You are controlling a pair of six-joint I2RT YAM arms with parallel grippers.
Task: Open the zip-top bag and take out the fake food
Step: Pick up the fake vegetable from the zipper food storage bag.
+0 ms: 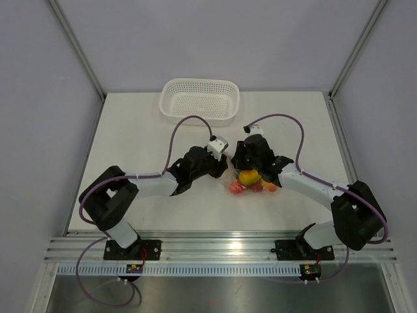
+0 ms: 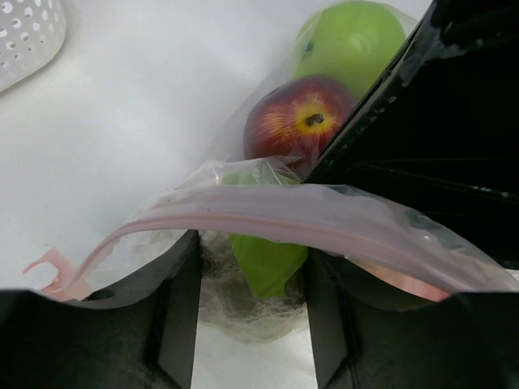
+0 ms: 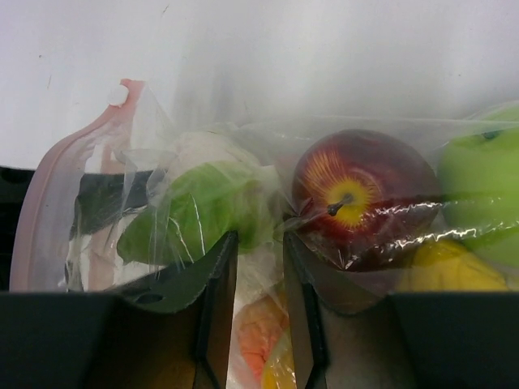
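The zip-top bag (image 1: 251,184) lies on the table between my two grippers, holding the fake food. In the left wrist view its pink zip strip (image 2: 284,215) stretches across my left gripper (image 2: 251,247), which is open, with the white cauliflower (image 2: 243,304) and a green leaf (image 2: 268,263) showing between the fingers; a dark red apple (image 2: 300,121) and a green apple (image 2: 353,40) lie beyond. My right gripper (image 3: 258,239) has a narrow gap between its jaws, with bag film in it, beside the red apple (image 3: 357,194). An orange piece (image 3: 263,332) shows below.
A white perforated basket (image 1: 200,101) stands at the back of the table, and its corner shows in the left wrist view (image 2: 24,36). Both arms meet at mid-table, the left gripper (image 1: 220,163) and the right gripper (image 1: 249,163) close together. Grey walls surround the table.
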